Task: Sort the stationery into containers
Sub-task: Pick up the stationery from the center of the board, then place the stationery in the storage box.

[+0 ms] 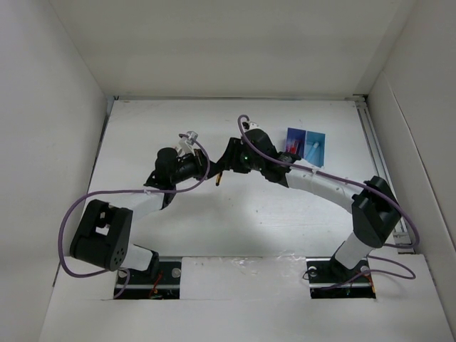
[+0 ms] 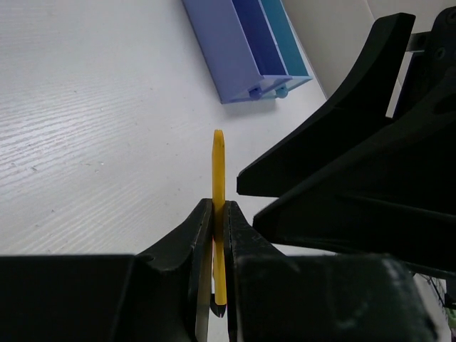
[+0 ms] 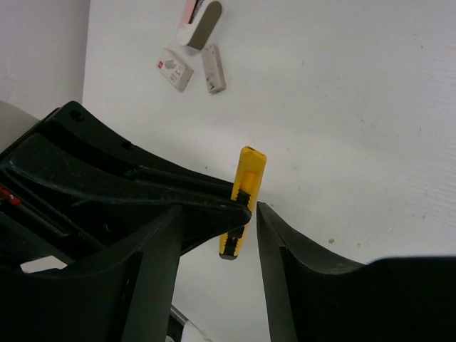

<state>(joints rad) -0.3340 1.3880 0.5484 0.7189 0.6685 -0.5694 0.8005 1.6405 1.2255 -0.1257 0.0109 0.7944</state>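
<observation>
My left gripper (image 1: 211, 173) (image 2: 219, 208) is shut on a thin yellow cutter-like item (image 2: 219, 164), which it holds above the table mid-scene (image 1: 217, 179). My right gripper (image 1: 228, 162) (image 3: 217, 239) is open, and its jaws stand just short of the yellow item (image 3: 244, 187), close against the left gripper's fingers (image 3: 149, 189). The joined containers stand at the back right: the dark blue one (image 1: 295, 138) has red pens in it, and the cyan one (image 1: 315, 143) has a pale item in it. In the left wrist view they lie ahead (image 2: 246, 50).
Small whitish eraser-like blocks (image 3: 174, 70) (image 3: 212, 69) and a pale rounded item (image 3: 199, 23) lie on the table by the left arm (image 1: 189, 137). White walls enclose the table on three sides. Purple cables loop from both arms.
</observation>
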